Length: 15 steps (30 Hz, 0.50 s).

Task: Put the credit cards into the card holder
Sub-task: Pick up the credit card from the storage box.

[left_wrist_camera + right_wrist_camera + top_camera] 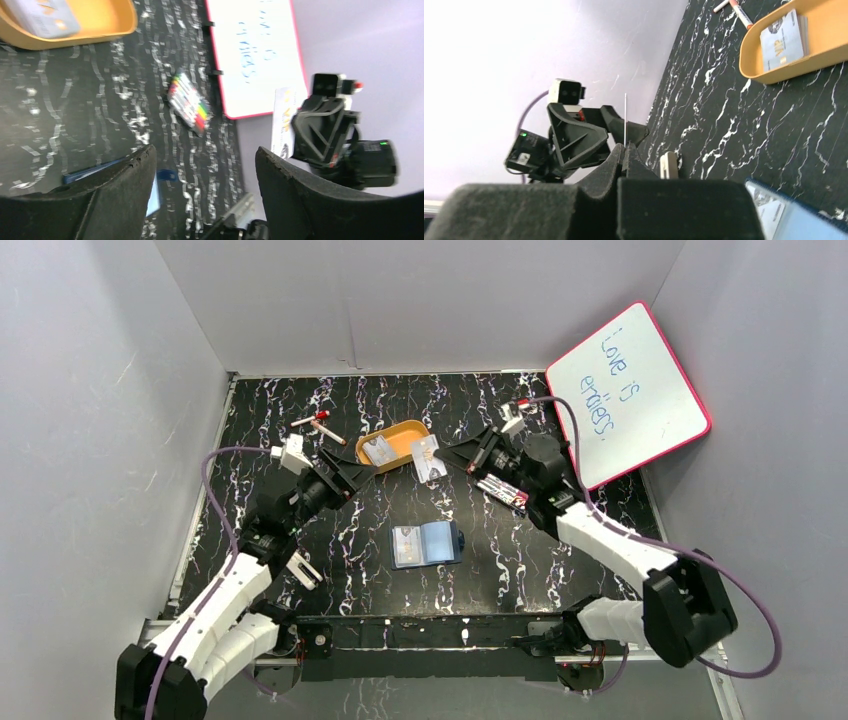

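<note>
right pincer (624,150) pinches thin flat card (282,116)

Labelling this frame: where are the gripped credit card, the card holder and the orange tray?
gripped credit card (283,120): left wrist view, its printed face.
card holder (438,542): top external view, its light blue inner panel.
orange tray (403,437): top external view, its bare interior.

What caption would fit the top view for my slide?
Right fingers hold a card near the orange tray; the wallet lies open.
</note>
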Each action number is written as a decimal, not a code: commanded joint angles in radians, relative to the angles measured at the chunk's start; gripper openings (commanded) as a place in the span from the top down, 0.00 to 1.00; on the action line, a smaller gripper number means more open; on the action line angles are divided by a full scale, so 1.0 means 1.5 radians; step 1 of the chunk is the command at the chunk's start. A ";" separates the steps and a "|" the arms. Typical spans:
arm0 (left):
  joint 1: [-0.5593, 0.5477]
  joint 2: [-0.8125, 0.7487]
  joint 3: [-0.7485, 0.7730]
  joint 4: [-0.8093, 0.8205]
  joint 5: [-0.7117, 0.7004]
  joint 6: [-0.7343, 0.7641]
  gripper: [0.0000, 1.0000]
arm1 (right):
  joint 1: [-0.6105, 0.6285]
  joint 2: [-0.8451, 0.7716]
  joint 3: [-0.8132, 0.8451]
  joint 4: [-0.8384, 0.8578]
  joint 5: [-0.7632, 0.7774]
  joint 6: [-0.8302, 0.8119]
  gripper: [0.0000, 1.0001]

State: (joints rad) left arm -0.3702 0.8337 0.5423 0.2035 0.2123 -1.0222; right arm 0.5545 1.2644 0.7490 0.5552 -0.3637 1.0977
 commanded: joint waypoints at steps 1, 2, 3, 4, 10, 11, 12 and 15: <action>-0.006 0.020 -0.029 0.229 0.109 -0.096 0.30 | 0.017 -0.077 -0.070 0.101 0.066 0.121 1.00; -0.011 0.031 -0.029 0.254 0.119 -0.105 0.30 | 0.025 -0.090 -0.078 0.101 0.074 0.127 1.00; -0.018 0.045 -0.028 0.280 0.129 -0.110 0.30 | 0.033 -0.099 -0.082 0.100 0.080 0.133 1.00; -0.026 0.061 -0.022 0.298 0.138 -0.111 0.30 | 0.041 -0.103 -0.085 0.101 0.086 0.139 1.00; -0.082 0.127 0.027 0.354 0.165 -0.094 0.30 | 0.072 -0.103 -0.077 0.104 0.110 0.146 1.00; -0.086 0.132 0.036 0.355 0.169 -0.090 0.31 | 0.074 -0.100 -0.075 0.104 0.110 0.146 1.00; -0.088 0.139 0.041 0.356 0.176 -0.090 0.31 | 0.076 -0.097 -0.073 0.106 0.110 0.145 1.00; -0.091 0.151 0.053 0.360 0.191 -0.098 0.34 | 0.081 -0.092 -0.068 0.107 0.111 0.143 1.00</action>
State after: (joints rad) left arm -0.4999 1.0557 0.5636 0.6579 0.4370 -1.1641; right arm 0.6643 1.1255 0.6167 0.6392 -0.2283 1.3003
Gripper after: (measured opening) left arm 0.684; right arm 0.013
